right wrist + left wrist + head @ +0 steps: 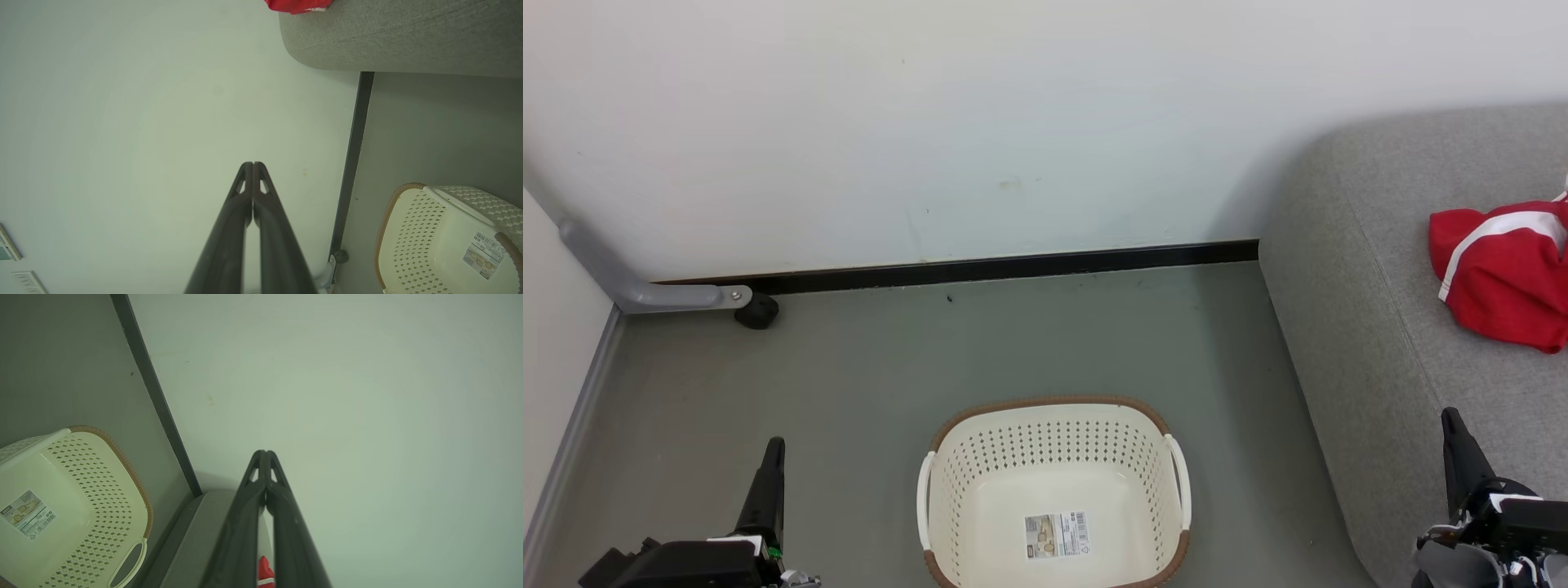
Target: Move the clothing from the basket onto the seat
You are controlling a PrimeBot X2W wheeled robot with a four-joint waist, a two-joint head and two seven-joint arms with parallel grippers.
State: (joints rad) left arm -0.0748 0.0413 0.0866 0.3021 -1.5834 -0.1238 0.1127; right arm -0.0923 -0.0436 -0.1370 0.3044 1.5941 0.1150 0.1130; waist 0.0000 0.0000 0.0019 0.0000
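Since the basket (1045, 401) sits empty, the red clothing (1503, 282) lies crumpled on the seat (1372, 343), probably soft, light, best pinched at a fold, with left gripper (774, 447) and right gripper (1450, 418) fingers clenched empty.

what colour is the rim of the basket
Brown, woven-look rim on the cream basket; clearest in the head view.

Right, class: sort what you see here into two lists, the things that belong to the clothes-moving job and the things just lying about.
Belongs to the job:
- red clothing, lying on the seat
- grey seat
- cream basket, no clothing seen in it

Just there:
- label sticker on the basket's bottom
- grey metal leg with a black wheel
- black skirting board
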